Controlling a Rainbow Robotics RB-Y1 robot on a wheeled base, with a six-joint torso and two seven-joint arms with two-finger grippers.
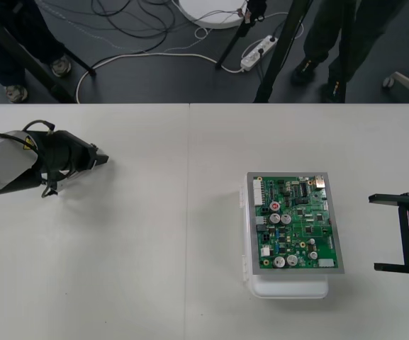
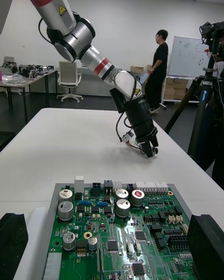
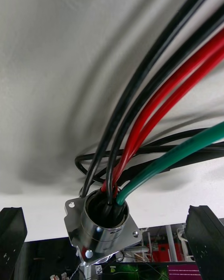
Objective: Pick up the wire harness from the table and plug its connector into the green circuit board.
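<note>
My left gripper (image 1: 101, 159) is low over the left part of the table, well to the left of the green circuit board (image 1: 296, 223). In the left wrist view its fingers (image 3: 13, 235) stand far apart, open. Between them, touching neither, sits the harness's round metal socket (image 3: 100, 226). Black, red and green wires (image 3: 154, 107) run from the socket out over the table. The plug is out of sight. The right gripper (image 1: 374, 234) waits open at the right edge. Its fingers (image 2: 207, 242) frame the board (image 2: 121, 233), with the left gripper (image 2: 150, 150) beyond.
The board rests on a white base (image 1: 289, 287) right of the table's middle seam (image 1: 188, 212). Bare tabletop lies between the left gripper and the board. Past the far edge (image 1: 204, 104) are floor cables and tripod legs.
</note>
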